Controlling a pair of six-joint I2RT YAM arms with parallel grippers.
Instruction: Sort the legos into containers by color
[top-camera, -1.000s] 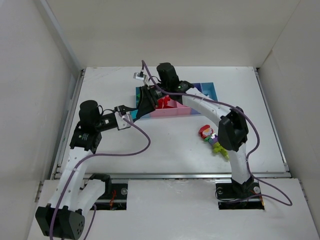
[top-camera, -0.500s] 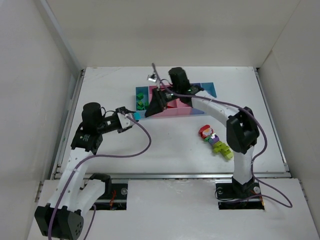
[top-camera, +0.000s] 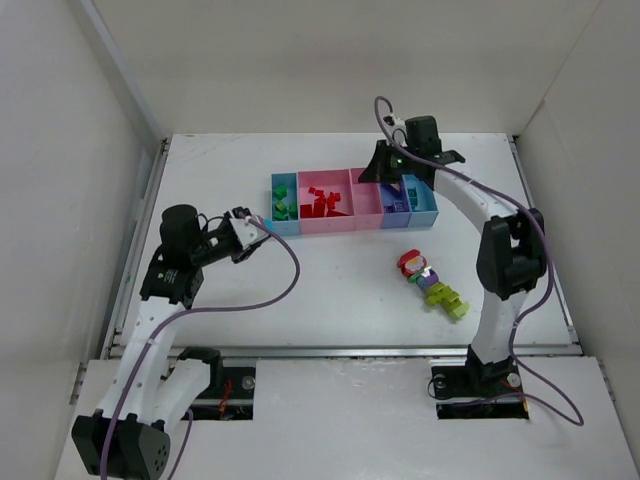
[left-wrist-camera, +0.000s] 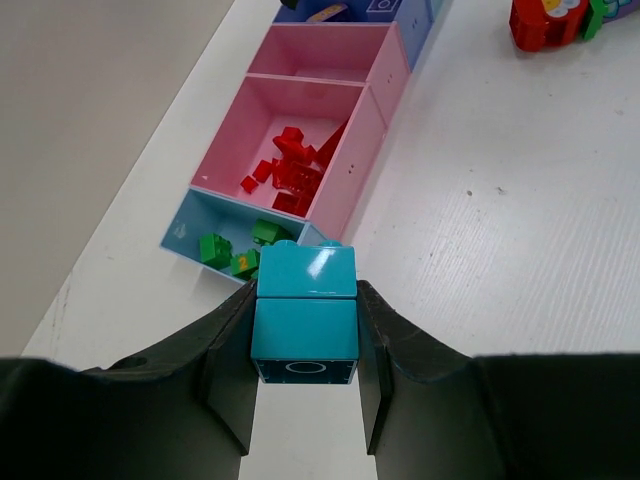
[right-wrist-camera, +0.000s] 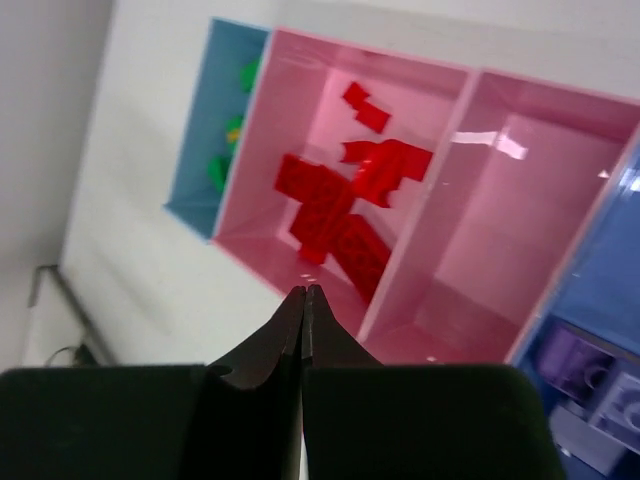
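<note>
Moved: the right gripper (right-wrist-camera: 303, 298) has swung from beside the left gripper to over the narrow pink bin; the row now shows
Right gripper: fingers pressed together, empty
Left gripper (left-wrist-camera: 305, 300): pinches a teal brick (left-wrist-camera: 305, 330), near the row's left end
Containers: five joined bins, far half of the table (top-camera: 330, 290)
Sorted: red legos (right-wrist-camera: 330, 215) heaped in the wide pink bin, overlapping, no sure count; about four green legos (left-wrist-camera: 235, 255) in the left light blue bin (left-wrist-camera: 190, 225)
Loose legos (top-camera: 430, 280): red, purple and lime cluster right of table centre; number unclear
Hidden: right-hand bins partly behind the right arm (top-camera: 470, 200)
</note>
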